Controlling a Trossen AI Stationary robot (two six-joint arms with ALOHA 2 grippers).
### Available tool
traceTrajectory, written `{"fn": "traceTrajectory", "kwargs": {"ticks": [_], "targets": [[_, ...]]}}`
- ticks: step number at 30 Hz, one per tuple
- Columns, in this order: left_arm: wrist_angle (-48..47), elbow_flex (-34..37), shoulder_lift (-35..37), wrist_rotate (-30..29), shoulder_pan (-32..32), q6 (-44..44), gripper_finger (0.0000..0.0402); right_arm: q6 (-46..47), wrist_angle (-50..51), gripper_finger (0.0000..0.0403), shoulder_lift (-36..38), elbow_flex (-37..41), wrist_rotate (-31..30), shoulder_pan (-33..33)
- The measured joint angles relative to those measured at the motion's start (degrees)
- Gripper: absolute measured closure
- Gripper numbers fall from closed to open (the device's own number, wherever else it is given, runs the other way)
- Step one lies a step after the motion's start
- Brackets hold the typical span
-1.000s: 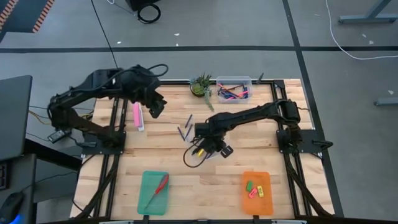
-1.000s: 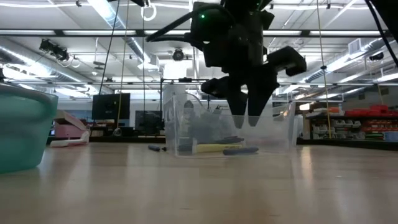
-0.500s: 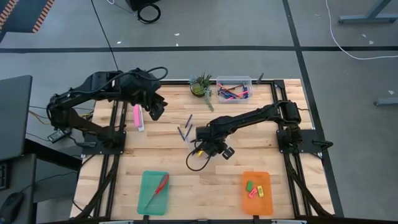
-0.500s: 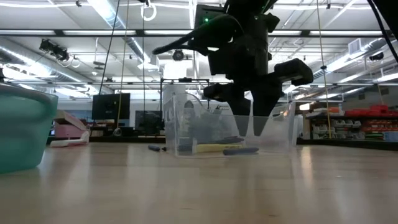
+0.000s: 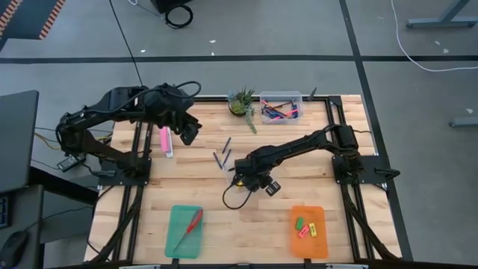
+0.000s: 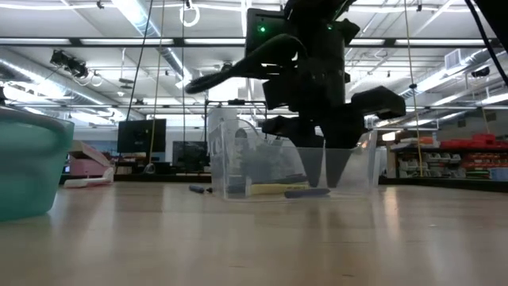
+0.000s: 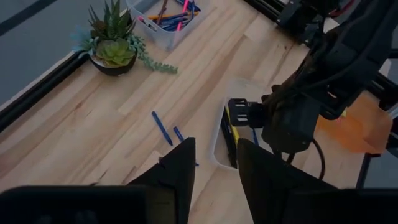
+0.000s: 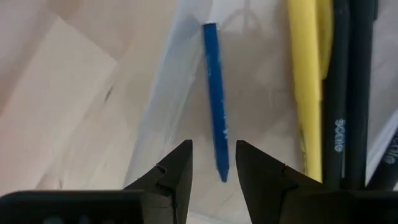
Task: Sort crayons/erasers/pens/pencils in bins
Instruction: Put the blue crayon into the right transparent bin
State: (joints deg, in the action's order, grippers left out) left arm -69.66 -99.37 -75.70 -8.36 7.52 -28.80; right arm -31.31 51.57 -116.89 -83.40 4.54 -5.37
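My right gripper [image 5: 251,180] is open and points down into a small clear tub [image 6: 230,159] at the table's middle. In the right wrist view its fingers [image 8: 213,167] stand on either side of the end of a blue pen [image 8: 215,118] that lies on the tub's floor, apart from it. A yellow pencil [image 8: 306,87] and black pencils [image 8: 348,93] lie beside the pen. Three more blue pens [image 5: 222,152] lie on the table off the tub's far left corner. My left gripper [image 5: 187,131] is open and empty, raised over the far left.
A pink box [image 5: 165,140] lies under the left arm. A potted plant [image 5: 242,102] and a second clear tub [image 5: 281,106] of coloured sticks stand at the far edge. Near edge: a teal tray [image 5: 179,237] with red-handled scissors, an orange tray [image 5: 317,240] with erasers.
My right gripper has gone down into the clear tub and a little toward the table's near edge, its fingers staying apart. The things in the tub have kept still.
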Motion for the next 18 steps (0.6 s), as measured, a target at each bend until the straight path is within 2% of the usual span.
{"fn": "traceTrajectory", "kwargs": {"ticks": [8,18], "targets": [[0.9,0.0,0.0,0.0,0.0,-0.3,0.0282,5.1,-1.7,0.0284,-0.6,0.0,-2.1,-0.5],[1.5,0.0,0.0,0.0,-0.7,-0.7,0.0289,5.9,-3.5,0.0313,-0.5,1.5,-3.3,0.1]]}}
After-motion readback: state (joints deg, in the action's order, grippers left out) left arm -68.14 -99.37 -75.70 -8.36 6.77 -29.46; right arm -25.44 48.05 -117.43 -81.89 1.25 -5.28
